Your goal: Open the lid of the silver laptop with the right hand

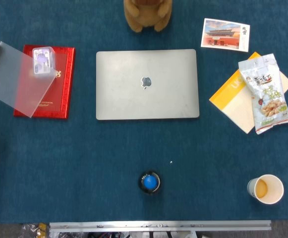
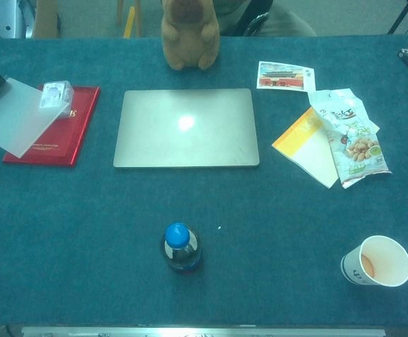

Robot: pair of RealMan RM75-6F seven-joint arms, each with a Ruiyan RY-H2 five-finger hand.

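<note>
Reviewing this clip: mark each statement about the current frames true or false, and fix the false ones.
1. The silver laptop is closed. True.
2. The right hand rests on the lid. False: neither hand is in view.
3. A blue-capped bottle stands nearer the robot than the laptop. True.
4. The peanut bag lies on the red book. False: it lies partly on the yellow booklet.
5. The paper cup lies tipped over. False: it stands upright.

A blue-covered desk (image 1: 84, 163) carries a closed silver laptop (image 1: 147, 84) at its centre, a plush toy (image 1: 147, 14) at the far edge, a red book (image 1: 59, 84) toward the left, and a bottle (image 1: 149, 182) and paper cup (image 1: 265, 189) along the near edge.
</note>
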